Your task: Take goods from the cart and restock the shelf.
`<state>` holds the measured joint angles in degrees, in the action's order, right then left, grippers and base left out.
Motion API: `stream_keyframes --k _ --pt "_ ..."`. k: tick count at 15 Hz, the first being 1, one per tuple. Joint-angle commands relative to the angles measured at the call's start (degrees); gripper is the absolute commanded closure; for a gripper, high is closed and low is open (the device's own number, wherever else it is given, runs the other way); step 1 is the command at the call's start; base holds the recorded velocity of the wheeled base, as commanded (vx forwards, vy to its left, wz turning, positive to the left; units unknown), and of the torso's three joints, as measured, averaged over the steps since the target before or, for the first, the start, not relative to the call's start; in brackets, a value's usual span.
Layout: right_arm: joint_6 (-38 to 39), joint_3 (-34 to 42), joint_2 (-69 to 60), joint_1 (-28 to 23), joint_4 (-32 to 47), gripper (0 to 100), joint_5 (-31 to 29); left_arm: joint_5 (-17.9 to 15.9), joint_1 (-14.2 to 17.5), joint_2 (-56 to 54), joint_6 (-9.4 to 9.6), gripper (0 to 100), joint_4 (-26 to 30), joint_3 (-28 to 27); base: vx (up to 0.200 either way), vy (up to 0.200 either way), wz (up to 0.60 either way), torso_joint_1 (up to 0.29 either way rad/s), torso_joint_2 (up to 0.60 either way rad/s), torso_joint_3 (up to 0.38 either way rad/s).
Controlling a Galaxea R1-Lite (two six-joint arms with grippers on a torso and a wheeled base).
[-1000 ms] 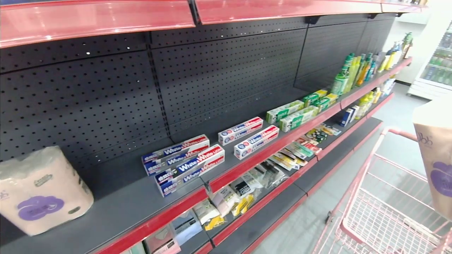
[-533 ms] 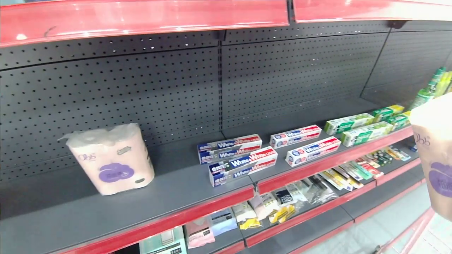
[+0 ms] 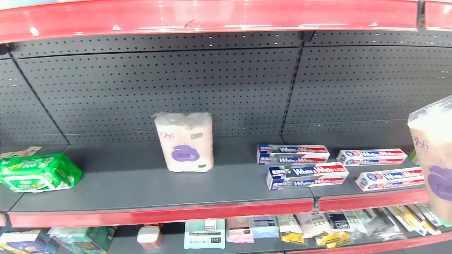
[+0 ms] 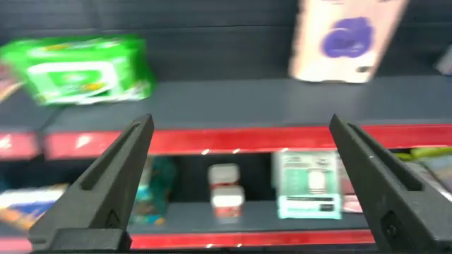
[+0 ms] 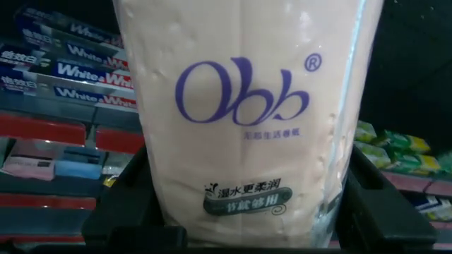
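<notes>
I had the right gripper (image 5: 247, 215) closed around a pack of paper rolls (image 5: 247, 120), one finger pressed against each side of its pale wrapper with the purple print. In the head view that held pack sat at the far right edge, in front of the shelf (image 3: 141, 187) and not resting on it. The left gripper (image 4: 240, 176) was spread wide with nothing between its fingers, and it faced the shelf's red front lip.

On the shelf, a second roll pack (image 3: 184, 143) stood upright near the middle, well apart from everything else. To its left, near the end of the board, lay a green wipes pack (image 3: 39, 173) on its flat side. To its right lay the toothpaste boxes (image 3: 293, 154), four that I could count (two nearer the pegboard, two nearer the lip), all flat and lengthwise along the shelf. The lower shelf (image 3: 169, 243) held small packets and cartons; I could not make out what they were.
</notes>
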<state>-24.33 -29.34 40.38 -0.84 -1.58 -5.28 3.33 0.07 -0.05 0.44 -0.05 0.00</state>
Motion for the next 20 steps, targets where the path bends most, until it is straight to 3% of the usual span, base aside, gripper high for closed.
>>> stream_keyframes --k 1,5,10,13,16,17,18,19,20 --pt "-0.2 0.3 -0.3 0.0 0.0 100 0.0 0.0 0.0 0.0 0.00 0 0.0 0.0 0.000 0.000 0.00 0.000 0.00 0.000" --pt "0.9 0.3 -2.0 0.2 -0.2 100 0.4 0.0 0.1 0.0 0.00 0 0.0 0.0 0.000 0.000 0.00 0.000 0.00 0.000" --pt "6.7 0.6 -6.1 1.0 0.3 100 7.0 -0.1 0.0 0.0 0.09 0 0.0 0.0 0.000 0.000 0.00 0.000 0.00 0.000" --pt "7.8 2.4 -7.2 1.0 0.5 100 7.1 0.0 0.3 0.0 0.18 0 0.0 0.0 0.000 0.000 0.00 0.000 0.00 0.000" --pt "11.2 4.0 -8.1 1.0 0.5 100 7.1 -2.6 0.1 0.2 0.79 0 -0.1 0.0 0.000 0.000 0.00 0.000 0.00 0.000" --pt "11.9 3.7 -7.8 1.1 0.5 100 7.2 -2.4 -0.1 4.5 -0.09 0 0.2 -6.9 0.000 0.000 0.00 0.000 0.00 0.000" --pt "11.9 3.8 -7.9 1.2 0.5 100 7.6 -1.7 -0.1 18.4 -7.12 0 -0.3 -17.1 0.000 0.000 0.00 0.000 0.00 0.000" --pt "11.9 4.2 -8.0 1.2 0.5 100 8.0 -0.6 0.2 26.4 -14.41 0 -1.6 -22.5 0.000 0.000 0.00 0.000 0.00 0.000" --pt "12.0 4.4 -8.1 1.2 0.5 100 8.1 -0.3 0.2 29.5 -14.94 0 -2.7 -23.1 0.000 0.000 0.00 0.000 0.00 0.000"
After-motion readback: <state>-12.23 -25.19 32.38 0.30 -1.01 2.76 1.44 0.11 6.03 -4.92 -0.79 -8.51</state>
